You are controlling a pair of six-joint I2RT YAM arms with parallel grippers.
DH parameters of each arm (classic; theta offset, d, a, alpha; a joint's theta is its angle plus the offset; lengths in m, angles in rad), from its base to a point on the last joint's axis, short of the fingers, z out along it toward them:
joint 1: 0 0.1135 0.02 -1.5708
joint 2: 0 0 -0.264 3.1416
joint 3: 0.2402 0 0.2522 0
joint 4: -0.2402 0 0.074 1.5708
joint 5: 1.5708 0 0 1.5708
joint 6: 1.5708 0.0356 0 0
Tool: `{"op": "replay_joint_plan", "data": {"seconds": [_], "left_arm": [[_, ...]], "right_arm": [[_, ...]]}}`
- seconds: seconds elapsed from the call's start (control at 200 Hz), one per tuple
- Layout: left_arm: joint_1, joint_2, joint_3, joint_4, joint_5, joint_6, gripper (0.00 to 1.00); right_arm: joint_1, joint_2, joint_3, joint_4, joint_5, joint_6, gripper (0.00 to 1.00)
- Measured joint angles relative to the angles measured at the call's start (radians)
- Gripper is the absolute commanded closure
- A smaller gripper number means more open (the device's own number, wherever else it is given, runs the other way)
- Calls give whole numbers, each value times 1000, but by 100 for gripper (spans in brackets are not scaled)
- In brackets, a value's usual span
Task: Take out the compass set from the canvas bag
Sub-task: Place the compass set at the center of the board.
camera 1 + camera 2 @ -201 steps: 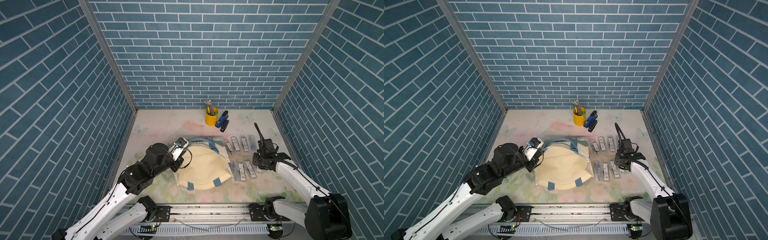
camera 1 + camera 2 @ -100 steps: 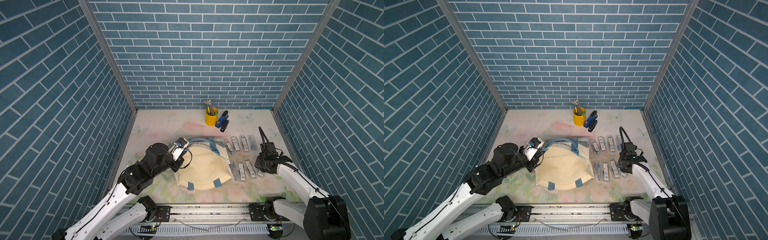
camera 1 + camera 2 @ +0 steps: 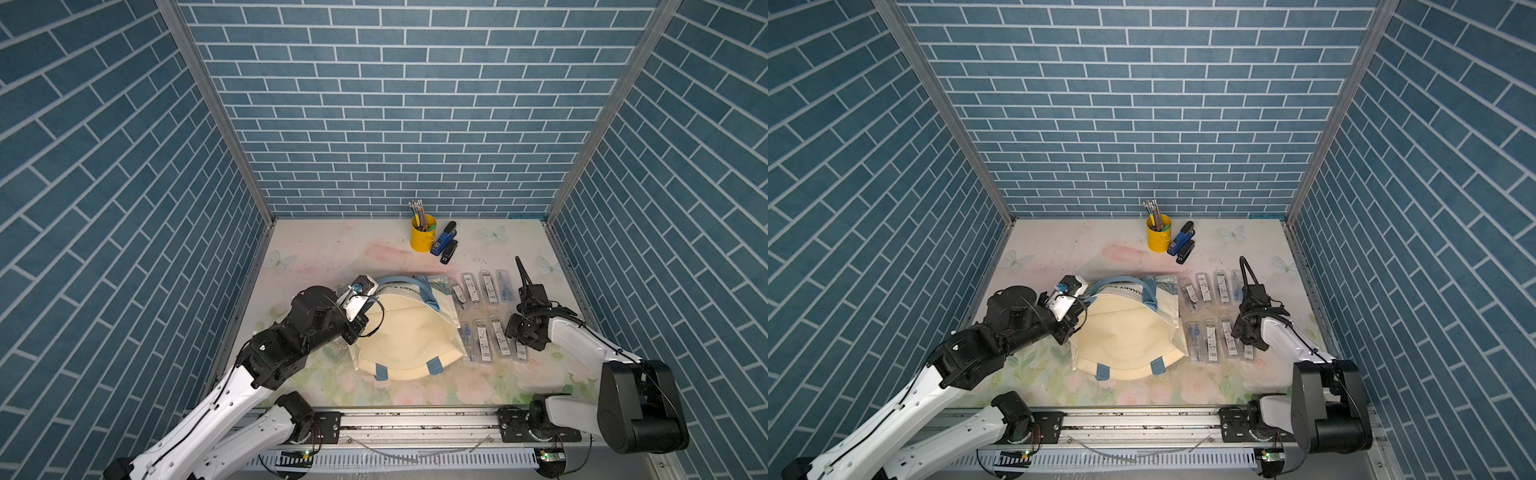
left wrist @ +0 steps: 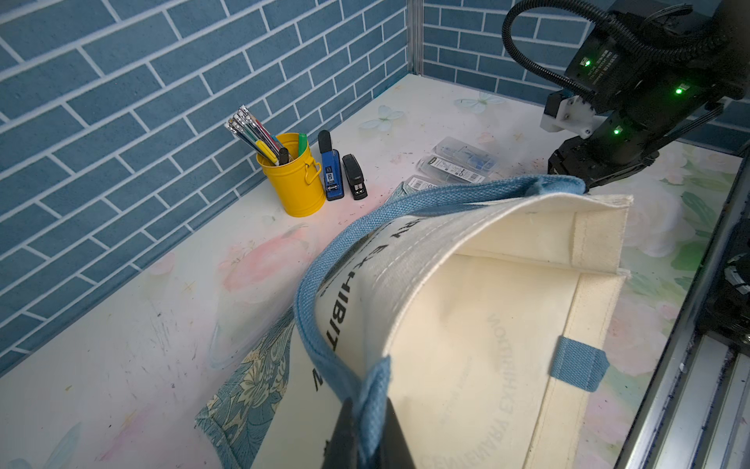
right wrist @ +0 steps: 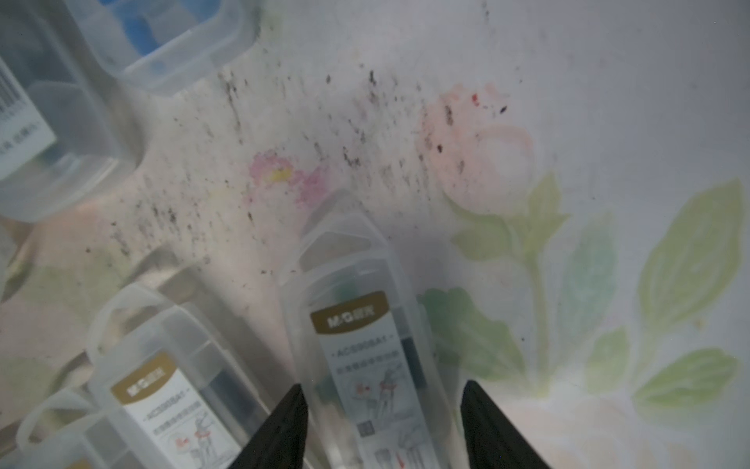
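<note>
Floral-print tabletop (image 3: 332, 253) enclosed by blue brick-pattern walls forms the work area. In both top views, locate the canvas bag (image 3: 411, 336) lying at centre; clear compass cases (image 3: 488, 286) sit in two rows just beside it on the right arm's side, well apart from the yellow pencil cup (image 3: 422, 241) at the back wall. Note the left arm stretched low from its base, wrist at the bag's edge, and the right arm bent at the elbow with its wrist pitched down over the near row's end case, farthest from the bag. In the left wrist view, the left gripper (image 4: 369, 422) is clamped on the blue strap handle (image 4: 308, 308), holding the fabric raised, presumably to keep the mouth open for access; you can see the bag's inside. In the right wrist view, the right gripper (image 5: 383, 390) straddles one compass set (image 5: 361, 325) lying flat on the table, jaws apart with a clear gap on one side, so nothing is gripped. Treat this set as out of the bag and set down in line.
</note>
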Motion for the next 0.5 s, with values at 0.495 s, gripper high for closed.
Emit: {"op": "replay_joint_plan", "data": {"seconds": [0.495], "left_arm": [[0,0,0,2,5,-8,100]], "right_arm": [[-2,27,55,9,-28,-27,42]]}}
